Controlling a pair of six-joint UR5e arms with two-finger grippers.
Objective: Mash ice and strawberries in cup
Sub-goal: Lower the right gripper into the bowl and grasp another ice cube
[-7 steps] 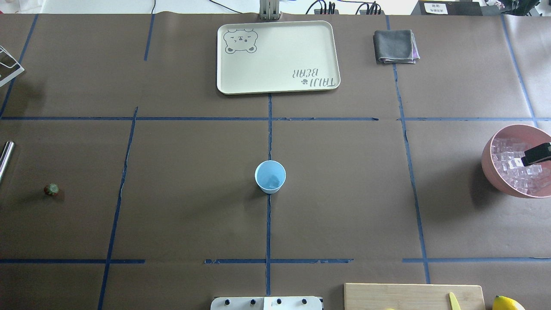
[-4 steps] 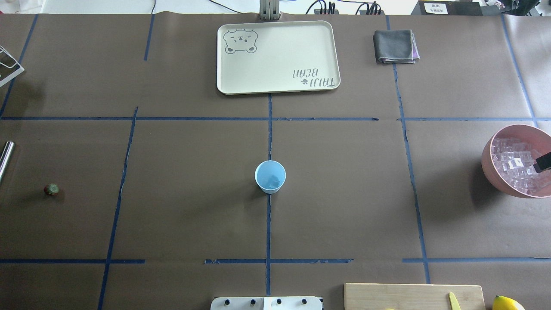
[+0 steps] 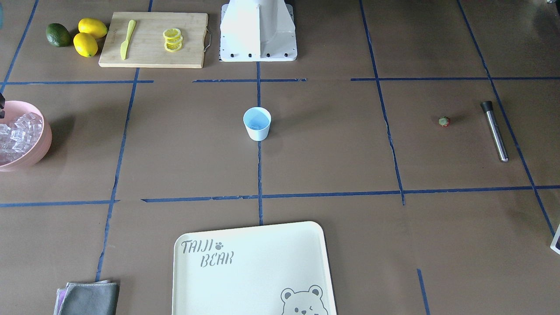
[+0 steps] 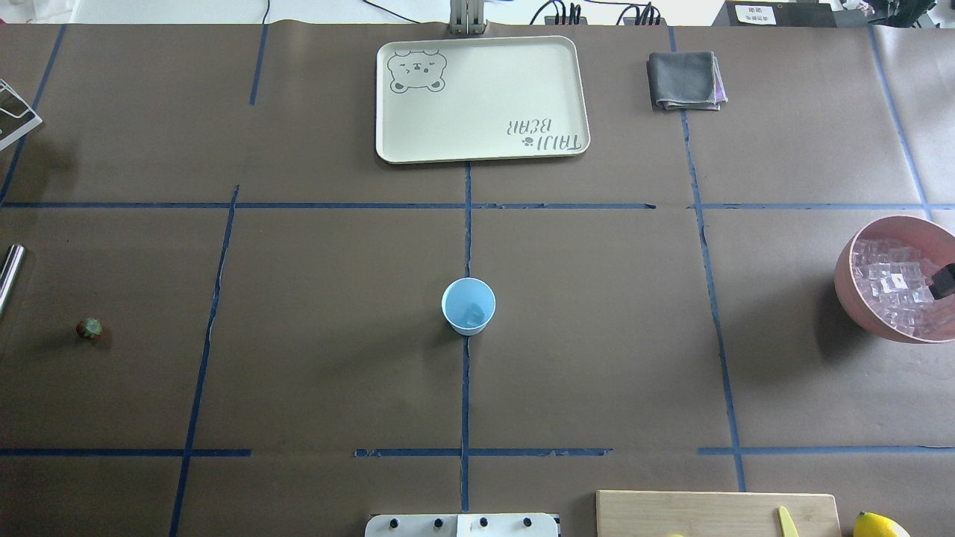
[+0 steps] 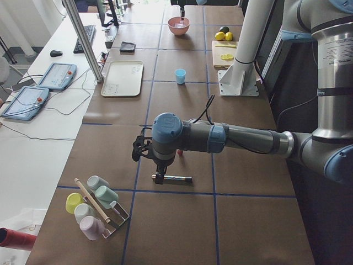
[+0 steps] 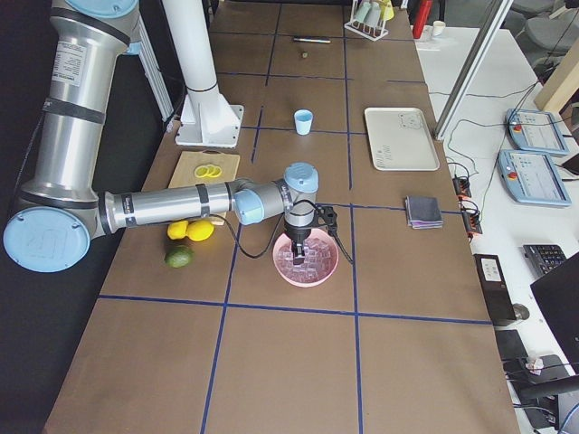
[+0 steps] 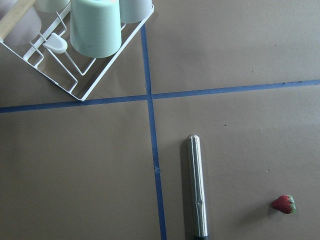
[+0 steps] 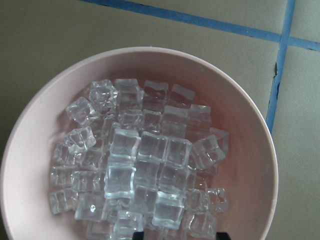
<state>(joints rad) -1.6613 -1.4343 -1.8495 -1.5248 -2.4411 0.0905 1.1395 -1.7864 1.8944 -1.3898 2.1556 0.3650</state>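
Note:
The light-blue cup (image 4: 468,306) stands upright at the table's centre with one clear ice cube (image 4: 471,315) in it. More ice (image 8: 145,165) fills the pink bowl (image 4: 847,280) at the right edge. My right gripper (image 6: 297,248) hangs low over that ice. One dark finger (image 4: 944,280) shows at the overhead view's edge, and two tips stand apart at the bottom of the right wrist view. The tiny red strawberry (image 4: 89,328) lies far left, beside a steel muddler (image 7: 196,185). My left gripper (image 5: 159,173) hovers above the muddler; I cannot tell whether it is open or shut.
A cream tray (image 4: 481,101) and a folded grey cloth (image 4: 685,80) lie at the far side. A cutting board (image 3: 153,39) with lemon slices and a yellow knife, two lemons (image 3: 87,37) and a lime sit by the robot's base. A cup rack (image 7: 75,45) stands past the muddler.
The dark part of my right gripper over the pink bowl has drawn back to the right, nearly out of the overhead view. Cup, strawberry and muddler have not moved.

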